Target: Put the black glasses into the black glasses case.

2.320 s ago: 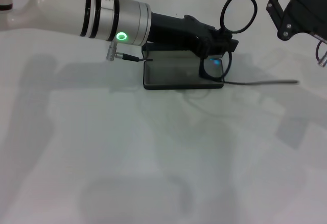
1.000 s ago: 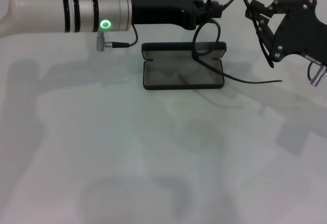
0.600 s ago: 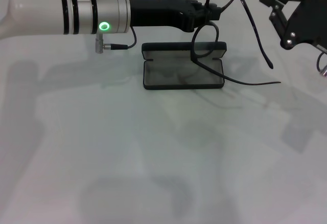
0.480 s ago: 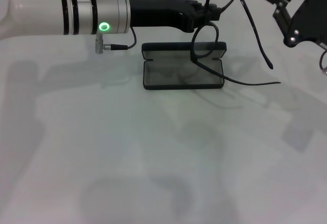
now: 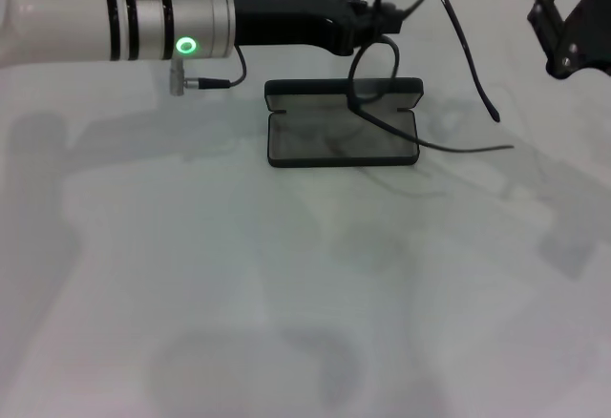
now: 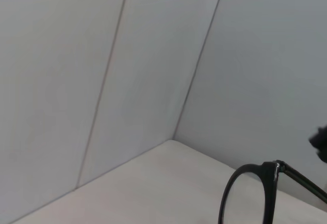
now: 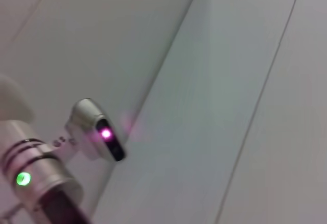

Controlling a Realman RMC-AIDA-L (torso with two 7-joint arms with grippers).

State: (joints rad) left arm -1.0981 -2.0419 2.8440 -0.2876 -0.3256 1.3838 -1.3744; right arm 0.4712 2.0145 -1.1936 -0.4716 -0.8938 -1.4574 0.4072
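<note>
The black glasses [image 5: 370, 73] hang from my left gripper [image 5: 380, 19], which is shut on the frame near its top. Their lower lens hovers just above the right end of the black glasses case [image 5: 325, 139]. The two temple arms stick out to the right over the table. The case lies open on the table with its grey lining up and its lid standing at the back. One round rim of the glasses shows in the left wrist view [image 6: 245, 196]. My right gripper [image 5: 539, 19] is nearly shut and empty at the far right, apart from the glasses.
The white table [image 5: 286, 294] spreads out in front of the case. My left arm [image 5: 143, 22] spans the back of the scene from the left. It also shows in the right wrist view [image 7: 30, 175].
My right gripper has let go of the glasses and drawn back to the right. My left gripper holds them alone and has shifted slightly left above the case.
</note>
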